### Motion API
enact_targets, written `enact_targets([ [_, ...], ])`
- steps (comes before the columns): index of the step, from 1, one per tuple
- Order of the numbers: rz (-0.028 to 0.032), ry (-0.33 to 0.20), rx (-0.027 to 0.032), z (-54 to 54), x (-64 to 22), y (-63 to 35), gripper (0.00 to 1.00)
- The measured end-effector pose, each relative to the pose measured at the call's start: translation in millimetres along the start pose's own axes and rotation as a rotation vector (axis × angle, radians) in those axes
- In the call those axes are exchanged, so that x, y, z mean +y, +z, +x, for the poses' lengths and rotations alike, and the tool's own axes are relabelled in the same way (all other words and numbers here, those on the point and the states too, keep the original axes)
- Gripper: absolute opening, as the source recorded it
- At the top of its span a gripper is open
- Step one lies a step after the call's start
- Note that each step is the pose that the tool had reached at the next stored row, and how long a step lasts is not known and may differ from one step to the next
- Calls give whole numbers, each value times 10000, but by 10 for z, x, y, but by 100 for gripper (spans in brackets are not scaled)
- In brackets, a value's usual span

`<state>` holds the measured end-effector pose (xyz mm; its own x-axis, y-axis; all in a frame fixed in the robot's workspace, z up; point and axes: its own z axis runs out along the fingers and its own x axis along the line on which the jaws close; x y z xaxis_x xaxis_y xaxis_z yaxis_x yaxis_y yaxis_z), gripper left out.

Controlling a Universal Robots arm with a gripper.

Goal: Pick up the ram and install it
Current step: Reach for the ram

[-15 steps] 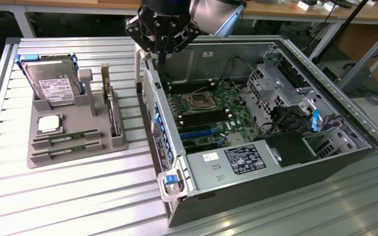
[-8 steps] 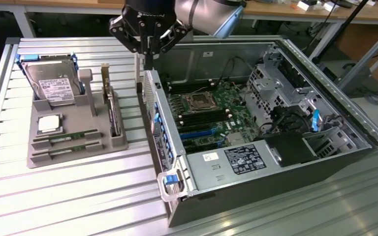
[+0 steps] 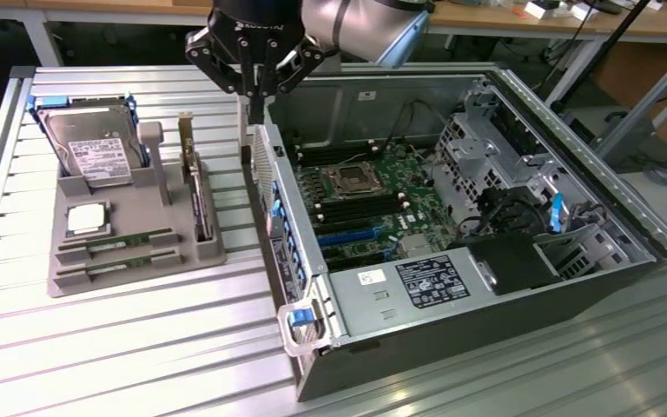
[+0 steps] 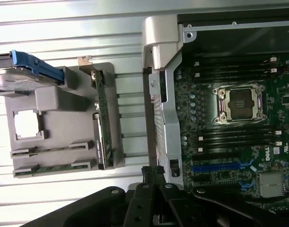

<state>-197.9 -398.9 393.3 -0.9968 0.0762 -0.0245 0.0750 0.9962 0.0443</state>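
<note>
Two ram sticks lie on edge in slots of the grey holder: one ram stick and a second beside it. The wrist view has them at ram stick and ram stick. My gripper hangs shut, with nothing between its fingers, over the open computer case's wall, apart from the holder. In the wrist view the gripper sits over the case's near wall edge. Black memory slots flank the processor socket on the motherboard.
The holder also carries a hard drive, a silver processor chip and a taller green card standing upright. The case lies open on the slatted metal table, with cables and drive cages on the exterior view's right.
</note>
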Motion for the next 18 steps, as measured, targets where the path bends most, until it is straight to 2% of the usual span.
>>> enact_targets([
  [18,0,1,-1,239,-18,-6,11],
])
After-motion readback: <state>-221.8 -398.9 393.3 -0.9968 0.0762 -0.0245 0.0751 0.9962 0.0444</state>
